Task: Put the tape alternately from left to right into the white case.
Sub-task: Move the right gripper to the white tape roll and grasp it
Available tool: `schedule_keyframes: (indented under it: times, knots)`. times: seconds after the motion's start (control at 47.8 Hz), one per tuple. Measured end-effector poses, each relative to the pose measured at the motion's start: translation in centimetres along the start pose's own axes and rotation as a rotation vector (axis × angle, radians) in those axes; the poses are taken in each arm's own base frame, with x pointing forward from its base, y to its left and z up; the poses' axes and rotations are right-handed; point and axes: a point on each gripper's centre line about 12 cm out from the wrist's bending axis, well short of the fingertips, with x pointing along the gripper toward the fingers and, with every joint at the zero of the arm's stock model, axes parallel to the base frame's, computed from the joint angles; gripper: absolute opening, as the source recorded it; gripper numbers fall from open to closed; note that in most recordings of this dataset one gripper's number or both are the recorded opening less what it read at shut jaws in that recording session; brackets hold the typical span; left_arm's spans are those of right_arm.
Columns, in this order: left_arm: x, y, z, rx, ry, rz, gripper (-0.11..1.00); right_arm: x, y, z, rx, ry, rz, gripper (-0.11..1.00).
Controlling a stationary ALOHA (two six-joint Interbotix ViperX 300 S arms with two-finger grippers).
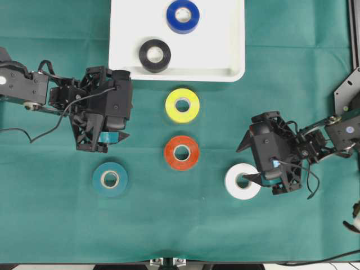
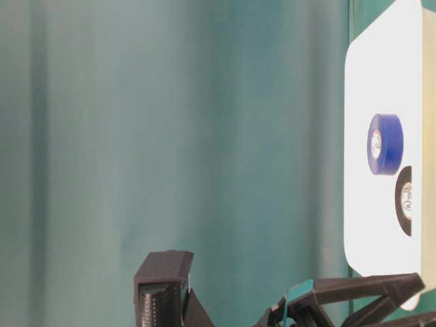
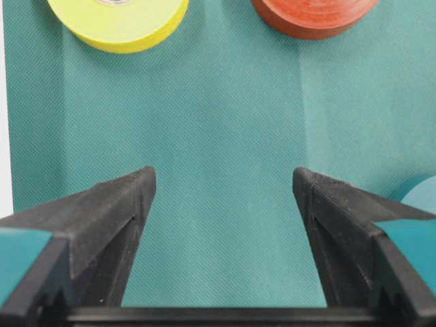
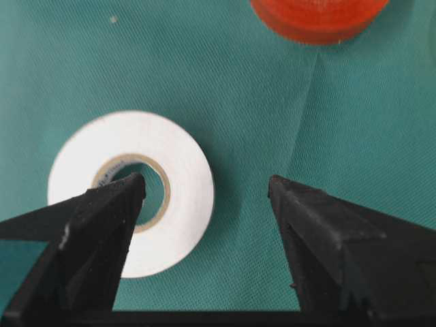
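Note:
The white case [image 1: 225, 62] at the top middle holds a blue tape roll [image 1: 183, 16] and a black one [image 1: 155, 55]; both also show in the table-level view, blue roll [image 2: 385, 144] and black roll [image 2: 405, 201]. On the green cloth lie yellow [image 1: 182, 105], orange-red [image 1: 181, 152], teal [image 1: 110, 179] and white [image 1: 243, 181] rolls. My left gripper [image 1: 130, 104] is open over bare cloth, left of the yellow roll [image 3: 122, 24]. My right gripper [image 4: 204, 184] is open, one fingertip [image 4: 133, 187] over the white roll's [image 4: 184, 157] hole and the other outside its rim.
The case's edge [image 3: 3, 102] shows at the left of the left wrist view and the teal roll [image 3: 422, 194] at its right. The orange-red roll [image 4: 317, 20] lies ahead of the right gripper. A metal frame [image 1: 354, 34] stands at the table's right edge.

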Motion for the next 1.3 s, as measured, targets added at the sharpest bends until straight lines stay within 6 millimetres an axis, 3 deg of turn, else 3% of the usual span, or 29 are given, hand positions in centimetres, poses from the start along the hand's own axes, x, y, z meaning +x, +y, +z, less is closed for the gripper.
schedule_keyframes:
  times: [0.482, 0.942, 1.068, 1.214, 1.298]
  knots:
    - [0.0, 0.1, -0.1, 0.000, 0.002, 0.001, 0.34, 2.5, 0.0, -1.1, 0.047, 0.082, -0.024, 0.81]
    - [0.0, 0.0, 0.0, 0.002, 0.000, 0.000, 0.34, 3.3, 0.1, -0.8, 0.047, 0.091, -0.027, 0.78]
    - [0.0, 0.0, 0.0, 0.002, -0.002, 0.000, 0.34, 3.3, 0.1, -0.6, 0.047, 0.088, -0.026, 0.66]
    - [0.0, -0.1, 0.0, 0.003, -0.002, -0.001, 0.34, 3.3, 0.3, -0.6, 0.045, 0.091, -0.026, 0.29]
    - [0.0, -0.1, 0.0, 0.003, -0.002, -0.001, 0.34, 3.2, 0.3, -0.5, 0.046, 0.090, -0.028, 0.27]
